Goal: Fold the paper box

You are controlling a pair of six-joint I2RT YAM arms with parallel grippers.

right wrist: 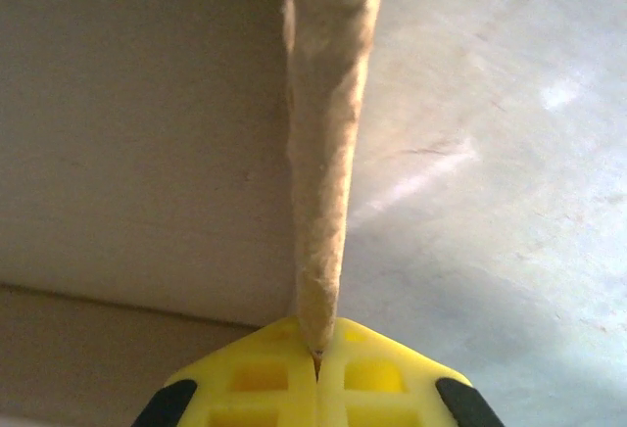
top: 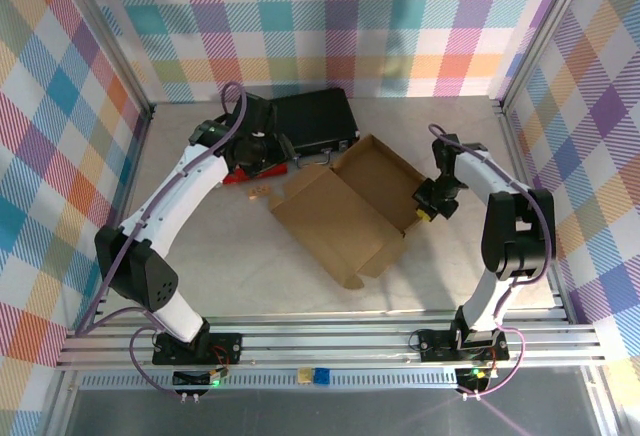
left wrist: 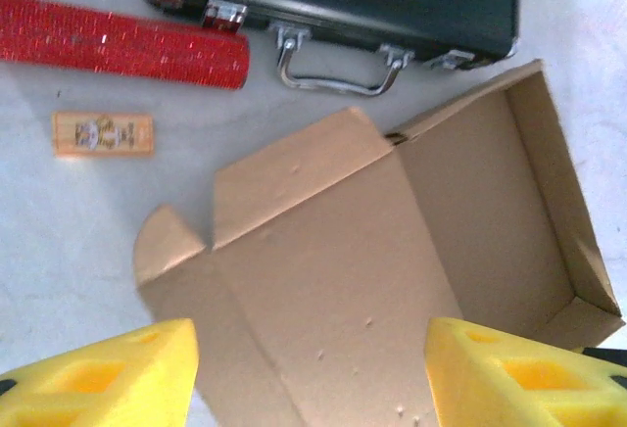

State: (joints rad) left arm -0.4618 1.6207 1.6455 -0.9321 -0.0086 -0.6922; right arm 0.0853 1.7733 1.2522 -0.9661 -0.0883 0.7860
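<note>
a: pale grey table (top: 230, 276), pastel checked walls all round. where's the paper box (top: 345, 206)?
b: middle of the table, lying open, far corner near the black case (top: 315, 121). a red glitter tube (left wrist: 122, 40) and a small wooden tag (left wrist: 103, 135) lie to its left, apart from it.
a: right gripper (right wrist: 315, 349)?
b: pinched tight on a raised side wall at the box's right edge. the cardboard edge runs straight into the closed fingertips.
a: left gripper (left wrist: 313, 378)?
b: jaws well apart, holding nothing, hovering over the box's left side by the case.
a: progress?
b: early to middle, i'd say. the tray end has some walls standing. the big lid panel lies flat, its side flap and rounded ear unfolded. can't tell about the near wall.
a: what's left?
b: probably tuck the remaining flaps, swing the lid over, close it.
</note>
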